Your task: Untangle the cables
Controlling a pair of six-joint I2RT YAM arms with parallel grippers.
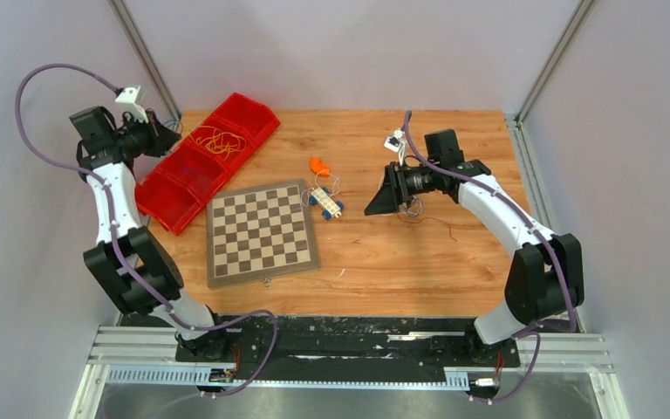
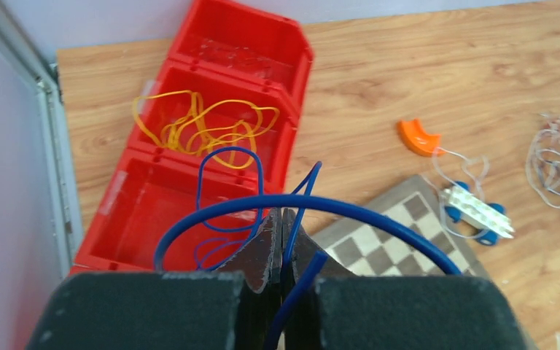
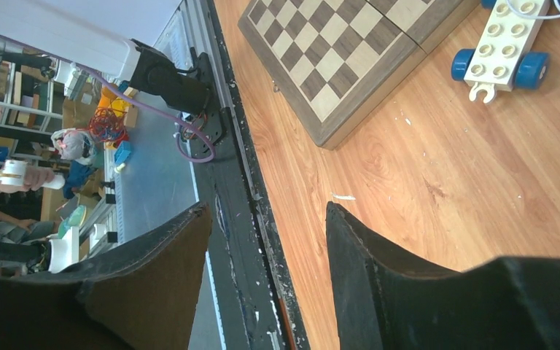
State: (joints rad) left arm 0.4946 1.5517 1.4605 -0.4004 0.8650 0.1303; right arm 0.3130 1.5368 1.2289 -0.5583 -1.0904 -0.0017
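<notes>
Fingers (image 2: 262, 251) of left gripper (image 2: 283, 219) pinch blue cable (image 2: 321, 200) looping toward red bins (image 2: 302, 55)

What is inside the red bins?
A yellow cable lies loose in the middle bin. A blue cable, held by the left fingers, loops over the near bin, hiding part of it.

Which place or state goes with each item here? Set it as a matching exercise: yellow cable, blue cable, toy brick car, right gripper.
Items:
1. yellow cable
2. blue cable
3. toy brick car
4. right gripper

Places or states:
A. open, holding nothing
B. lying in the middle red bin
C. pinched in the shut left gripper
D. on the table beside the chessboard

Pairs: 1-B; 2-C; 3-D; 4-A
</notes>
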